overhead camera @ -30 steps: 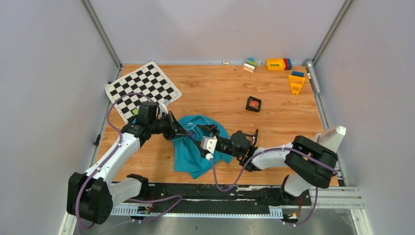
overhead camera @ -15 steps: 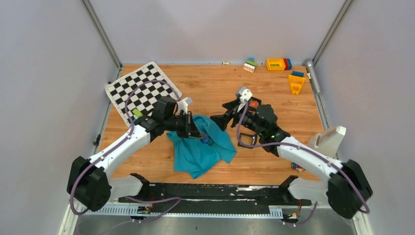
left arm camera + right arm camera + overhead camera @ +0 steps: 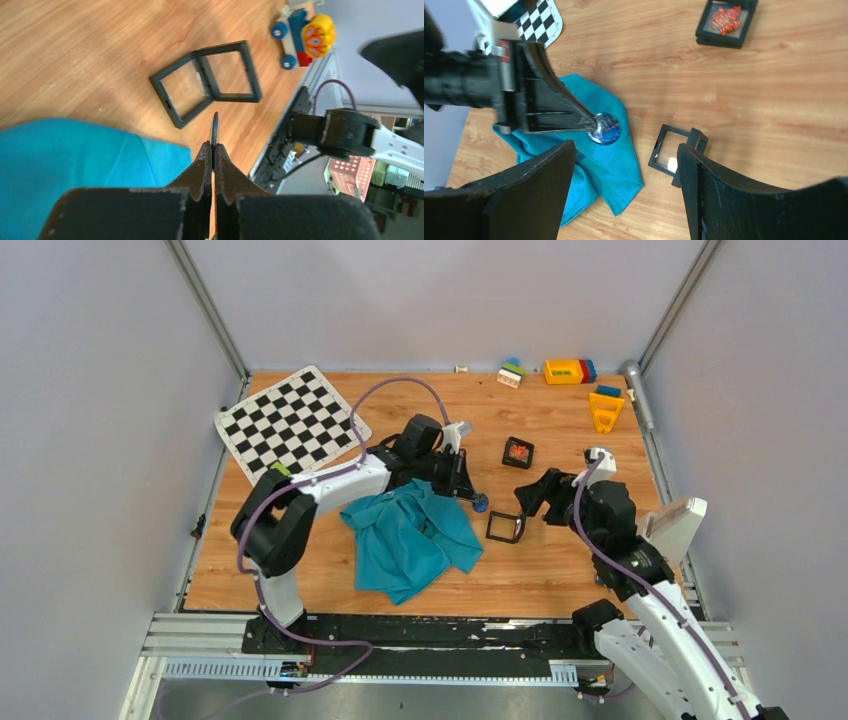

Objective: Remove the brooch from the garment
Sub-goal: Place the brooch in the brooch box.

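The teal garment [image 3: 410,540] is lying crumpled on the table. At its right edge the left gripper [image 3: 470,492] is pinching the blue brooch [image 3: 481,503] tight. Beyond the open black box [image 3: 505,527], the right gripper [image 3: 533,496] is hovering, fingers apart.

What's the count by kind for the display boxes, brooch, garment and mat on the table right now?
Black display boxes: 2, the open box and the closed box
Brooch: 1, pinched in the left gripper
Teal shirt: 1
Checkered mat: 1
Total: 5
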`<state>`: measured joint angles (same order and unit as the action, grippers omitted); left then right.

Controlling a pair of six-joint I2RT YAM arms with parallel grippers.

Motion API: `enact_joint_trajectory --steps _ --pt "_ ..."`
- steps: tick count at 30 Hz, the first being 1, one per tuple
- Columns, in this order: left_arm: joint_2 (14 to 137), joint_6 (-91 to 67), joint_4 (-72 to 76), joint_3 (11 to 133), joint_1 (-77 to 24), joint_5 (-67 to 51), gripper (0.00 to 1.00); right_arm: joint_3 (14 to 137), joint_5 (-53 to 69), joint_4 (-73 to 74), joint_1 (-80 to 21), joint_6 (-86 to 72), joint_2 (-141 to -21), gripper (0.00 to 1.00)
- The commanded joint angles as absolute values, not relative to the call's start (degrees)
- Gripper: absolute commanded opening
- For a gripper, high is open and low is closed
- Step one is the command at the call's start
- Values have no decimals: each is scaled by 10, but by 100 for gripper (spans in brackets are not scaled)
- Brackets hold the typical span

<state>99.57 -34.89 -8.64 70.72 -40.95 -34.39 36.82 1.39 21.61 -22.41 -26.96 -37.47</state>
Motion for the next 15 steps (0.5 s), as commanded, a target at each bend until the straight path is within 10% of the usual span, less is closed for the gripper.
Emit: enact_joint_trajectory --steps 1,15 --pt "1069 -327 -34 741 -424 -347 0 346 -42 277 -222 -361 -323 74" --pt "1167 -389 110 746 -464 -332 0 319 -87 289 -222 -415 -332 72"
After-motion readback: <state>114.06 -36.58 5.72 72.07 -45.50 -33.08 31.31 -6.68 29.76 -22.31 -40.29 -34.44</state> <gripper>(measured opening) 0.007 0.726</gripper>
